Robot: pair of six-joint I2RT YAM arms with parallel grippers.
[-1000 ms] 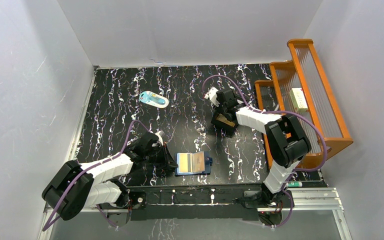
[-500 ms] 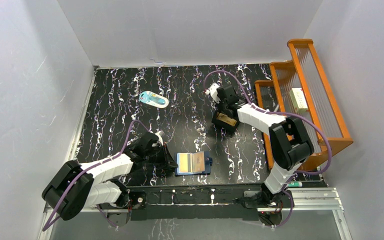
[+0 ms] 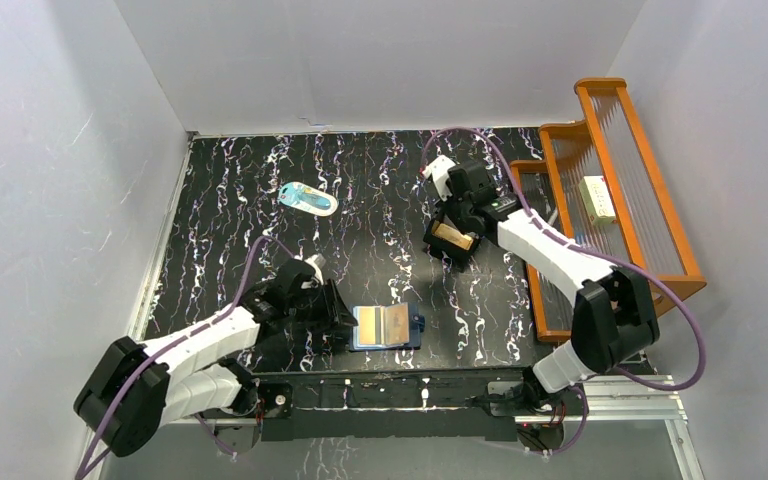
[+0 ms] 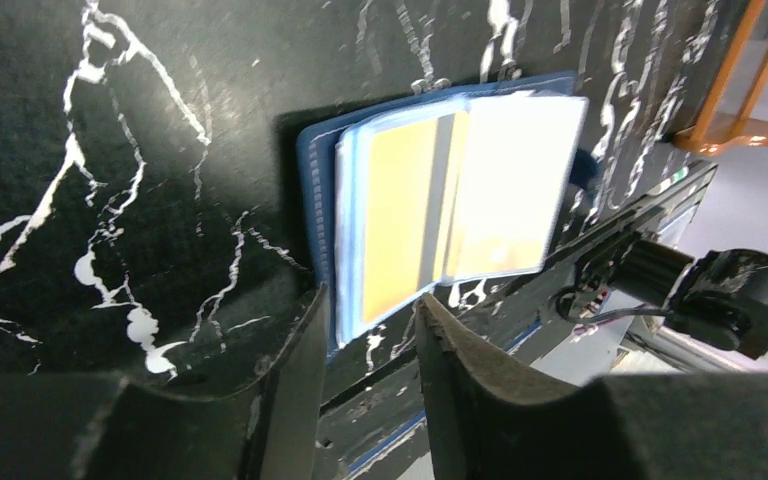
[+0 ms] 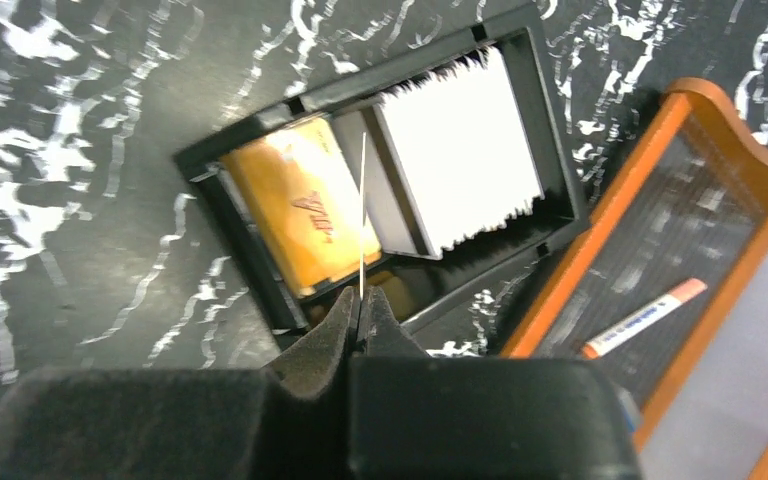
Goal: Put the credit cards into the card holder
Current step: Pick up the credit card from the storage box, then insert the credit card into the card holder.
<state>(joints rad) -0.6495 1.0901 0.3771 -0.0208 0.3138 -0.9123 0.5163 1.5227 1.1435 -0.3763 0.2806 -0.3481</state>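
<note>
The navy card holder [image 3: 388, 326] lies open near the front edge, a golden-tan card [image 4: 400, 215] showing under its clear pockets. My left gripper [image 4: 370, 300] is open just off the holder's [image 4: 315, 190] left edge, with nothing between its fingers. Its place in the top view [image 3: 338, 322] is left of the holder. My right gripper [image 5: 362, 298] is shut on a thin white credit card [image 5: 362, 210], seen edge-on. It hangs above the black tray [image 5: 380, 85], which holds a golden card [image 5: 295, 215] and white cards [image 5: 460, 150]. From above, the right gripper [image 3: 455, 220] hovers over the tray [image 3: 434, 243].
An orange wooden rack [image 3: 610, 190] stands along the right side, with a small white item [image 3: 597, 198] in it and a pen [image 5: 640, 318] on its lower shelf. A pale-blue-and-white oval item [image 3: 308, 199] lies at the back left. White walls enclose the mat.
My right gripper has closed on a white card at the tray and lifted it a little. My left gripper has opened beside the card holder, and its arm shifted slightly.
</note>
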